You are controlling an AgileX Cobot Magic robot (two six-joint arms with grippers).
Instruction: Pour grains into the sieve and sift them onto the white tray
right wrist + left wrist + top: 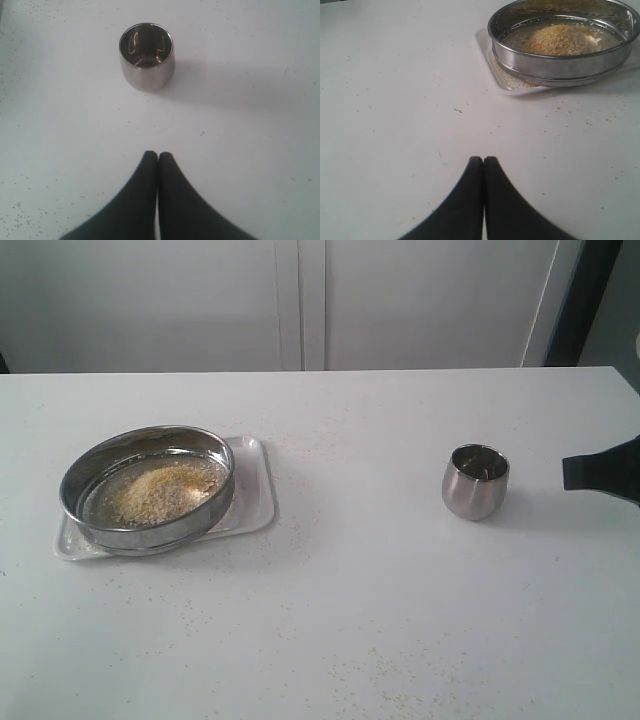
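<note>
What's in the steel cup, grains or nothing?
Empty: the upright steel cup shows bare shiny metal inside, while the grains sit heaped in the sieve.

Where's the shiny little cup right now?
In the exterior view, the steel cup stands upright on the right side of the table, near the right gripper and far from the sieve.

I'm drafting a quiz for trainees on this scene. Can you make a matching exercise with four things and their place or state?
Things:
1 sieve
2 white tray
3 steel cup
4 right gripper

States:
A shut, holding nothing
B lying under the sieve
C holding the grains
D upright on the table, away from the tray

Pairs: 1-C, 2-B, 3-D, 4-A
</note>
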